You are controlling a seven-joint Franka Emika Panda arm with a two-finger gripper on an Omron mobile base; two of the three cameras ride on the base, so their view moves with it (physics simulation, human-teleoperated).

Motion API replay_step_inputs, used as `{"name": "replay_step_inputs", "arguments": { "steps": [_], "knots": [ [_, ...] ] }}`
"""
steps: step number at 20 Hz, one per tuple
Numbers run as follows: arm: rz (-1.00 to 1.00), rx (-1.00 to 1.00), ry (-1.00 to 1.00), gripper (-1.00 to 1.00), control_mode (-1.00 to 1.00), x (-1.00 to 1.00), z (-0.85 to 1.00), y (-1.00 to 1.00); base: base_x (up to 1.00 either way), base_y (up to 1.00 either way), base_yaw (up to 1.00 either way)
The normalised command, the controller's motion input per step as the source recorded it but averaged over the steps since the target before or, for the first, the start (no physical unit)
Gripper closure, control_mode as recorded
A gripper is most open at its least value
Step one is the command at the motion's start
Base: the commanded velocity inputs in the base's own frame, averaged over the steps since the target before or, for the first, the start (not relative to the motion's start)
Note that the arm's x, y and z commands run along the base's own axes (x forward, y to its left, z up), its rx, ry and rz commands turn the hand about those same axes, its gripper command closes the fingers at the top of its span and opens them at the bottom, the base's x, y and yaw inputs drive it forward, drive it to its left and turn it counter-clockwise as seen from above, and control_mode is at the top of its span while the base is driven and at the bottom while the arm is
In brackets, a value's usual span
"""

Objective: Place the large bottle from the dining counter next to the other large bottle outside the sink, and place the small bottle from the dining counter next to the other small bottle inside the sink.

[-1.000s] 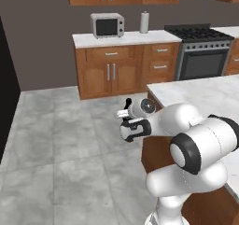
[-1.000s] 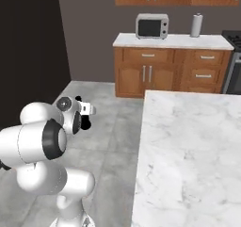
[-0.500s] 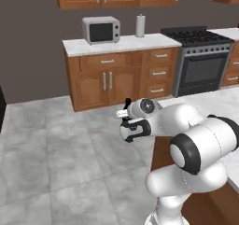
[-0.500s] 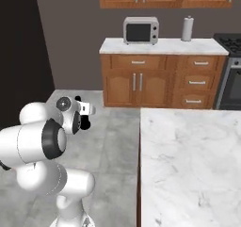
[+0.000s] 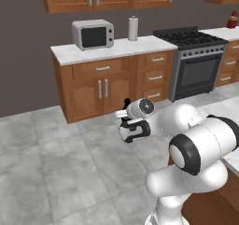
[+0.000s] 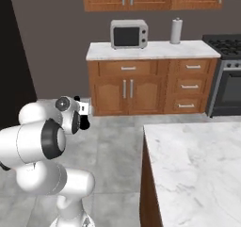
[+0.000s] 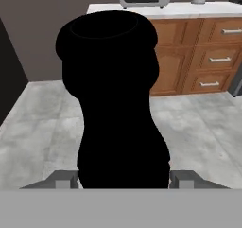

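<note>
- Claw (image 7: 123, 177): its two finger tips (image 7: 64, 179) sit tight against either side of the black cola-style bottle (image 7: 116, 99), pinching it at its lower body.
- Black cola-style bottle: held in the air over the grey tiled floor (image 5: 51, 172), in front of the folded arm; seen as a dark shape at the hand (image 5: 133, 128) in the left base view.
- Dining surface (image 6: 197, 169): white-grey marble top at lower right in the right base view, well apart from the bottle.
- Background: wooden cabinets (image 6: 141, 87), microwave (image 6: 128, 34), paper towel roll (image 6: 176, 31), stove (image 5: 196, 63).
</note>
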Motion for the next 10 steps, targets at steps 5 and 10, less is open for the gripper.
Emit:
{"name": "replay_step_inputs", "arguments": {
  "steps": [5,10],
  "knots": [
    [0.0,0.0,0.0,1.0,1.0,0.0,0.0,0.0,0.56,0.56,-0.3],
    [0.0,0.0,0.0,1.0,1.0,0.0,0.0,0.0,0.58,0.55,-0.31]
  ]
}}
